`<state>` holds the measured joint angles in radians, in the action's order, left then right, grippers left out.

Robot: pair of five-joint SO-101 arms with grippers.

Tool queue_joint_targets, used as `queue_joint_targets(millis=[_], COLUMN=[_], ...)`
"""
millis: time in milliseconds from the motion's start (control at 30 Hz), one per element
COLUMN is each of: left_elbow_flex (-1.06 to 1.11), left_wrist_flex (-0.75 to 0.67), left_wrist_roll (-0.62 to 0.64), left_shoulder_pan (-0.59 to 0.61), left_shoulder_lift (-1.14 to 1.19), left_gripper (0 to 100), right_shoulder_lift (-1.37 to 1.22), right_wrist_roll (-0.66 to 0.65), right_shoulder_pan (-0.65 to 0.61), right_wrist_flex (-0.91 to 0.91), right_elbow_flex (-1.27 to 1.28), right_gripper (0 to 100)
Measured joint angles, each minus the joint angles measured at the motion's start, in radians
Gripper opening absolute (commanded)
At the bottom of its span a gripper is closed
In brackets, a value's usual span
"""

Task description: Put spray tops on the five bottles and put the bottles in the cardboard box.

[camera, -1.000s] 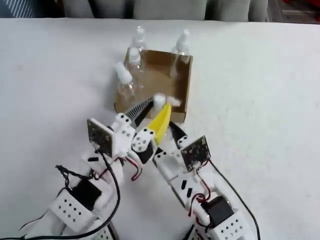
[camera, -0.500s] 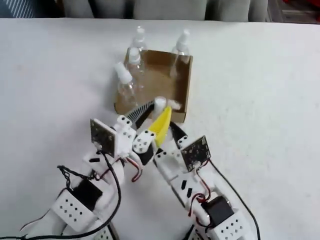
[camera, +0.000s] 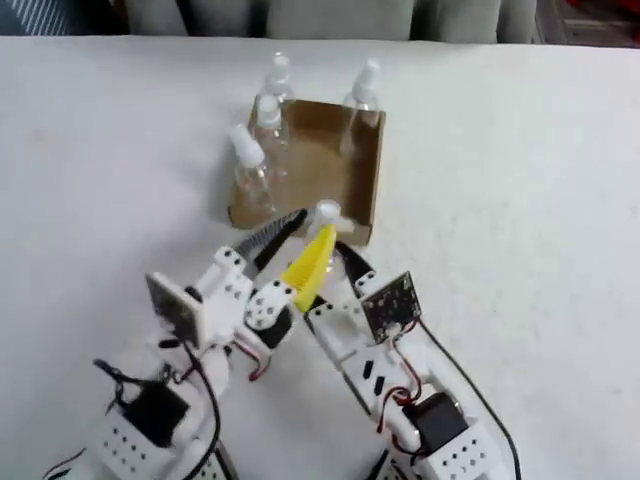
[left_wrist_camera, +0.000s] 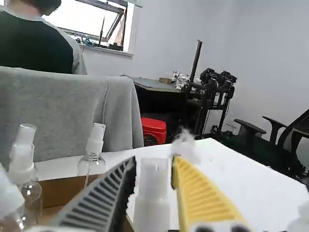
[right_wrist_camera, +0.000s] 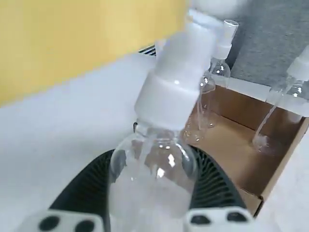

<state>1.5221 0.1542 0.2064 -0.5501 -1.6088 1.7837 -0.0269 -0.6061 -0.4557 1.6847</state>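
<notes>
A clear bottle (right_wrist_camera: 152, 181) stands upright in front of the cardboard box (camera: 377, 170), with my right gripper (right_wrist_camera: 152, 170) shut around its round body. Its white spray top (camera: 326, 211) sits on the neck. My left gripper (camera: 318, 220) is open around that top, black finger on one side, yellow finger (right_wrist_camera: 82, 43) on the other. The left wrist view shows the top (left_wrist_camera: 152, 193) between both fingers. Several capped bottles (camera: 248, 160) stand in and along the box.
Two capped bottles (left_wrist_camera: 92, 154) rise at the box's far wall (left_wrist_camera: 58, 189). Both arms crowd the table in front of the box; the right arm (camera: 375, 320) sits just beside the left. A grey chair back (left_wrist_camera: 72, 111) stands behind the table.
The left arm's wrist has swung to the left and turned and its fingers have let go of the spray top. The right arm and bottle have kept still.
</notes>
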Motion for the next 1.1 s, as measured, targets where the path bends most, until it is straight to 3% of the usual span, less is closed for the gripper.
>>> queue_joint_targets(millis=[167, 300, 433, 700, 867, 1100], left_elbow_flex=[-0.002, -0.040, -0.078, -0.084, -0.084, 0.043], left_wrist_flex=[0.199, 0.353, 0.474, 0.528, 0.637, 0.555], left_wrist_roll=[0.000, 0.000, 0.000, 0.002, 0.000, 0.003], left_shoulder_pan=[0.035, 0.040, 0.040, 0.023, -0.147, -0.255], left_shoulder_lift=[-0.189, -0.209, -0.209, -0.209, -0.209, -0.210], left_gripper=[12, 11, 2, 2, 2, 2], right_shoulder_lift=[0.000, 0.000, 0.000, 0.000, 0.000, 0.000], right_wrist_roll=[0.000, 0.000, 0.000, 0.000, 0.034, 0.046], right_shoulder_pan=[0.057, 0.092, 0.130, 0.189, 0.184, 0.187], right_wrist_flex=[0.012, 0.029, 0.064, 0.097, 0.097, 0.097], right_elbow_flex=[0.000, 0.000, 0.000, -0.017, -0.026, -0.077], right_gripper=[1.5, 1.5, 1.5, 1.5, 1.5, 1.5])
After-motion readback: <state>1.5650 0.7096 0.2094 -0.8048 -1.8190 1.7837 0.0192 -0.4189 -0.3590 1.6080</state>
